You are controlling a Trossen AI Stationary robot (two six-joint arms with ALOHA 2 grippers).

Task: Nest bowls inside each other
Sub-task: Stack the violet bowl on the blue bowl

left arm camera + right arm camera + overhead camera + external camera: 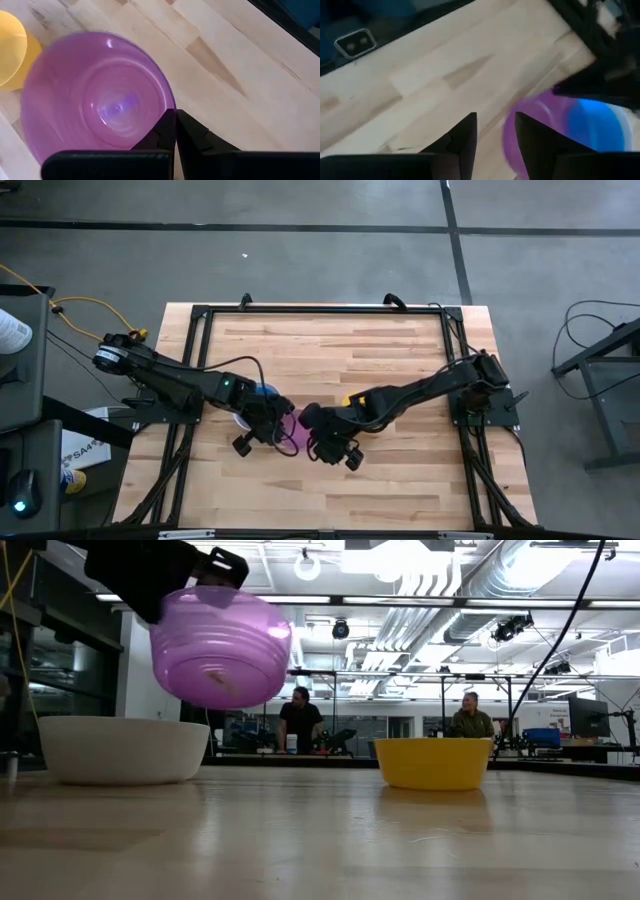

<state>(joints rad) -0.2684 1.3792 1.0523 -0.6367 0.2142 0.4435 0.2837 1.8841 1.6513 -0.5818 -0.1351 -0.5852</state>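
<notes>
The left gripper [175, 131] is pinched tight on the rim of the purple bowl [221, 648], and it holds the bowl up in the air, tipped a bit to one side. The white bowl [124, 749] sits on the table [330, 840] just below and a little to the side of the held bowl, and a blue bowl [264, 391] peeks out from under the left arm. The yellow bowl [433, 762] stands farther off, under the right arm. The right gripper [495, 131] hangs close beside the left one with its fingers spread and nothing between them. The grip is only on a thin edge, so the purple bowl could slip or swing. If it comes down tipped, it may hit the white bowl's rim and not drop in. The two grippers are so near that they might bump
</notes>
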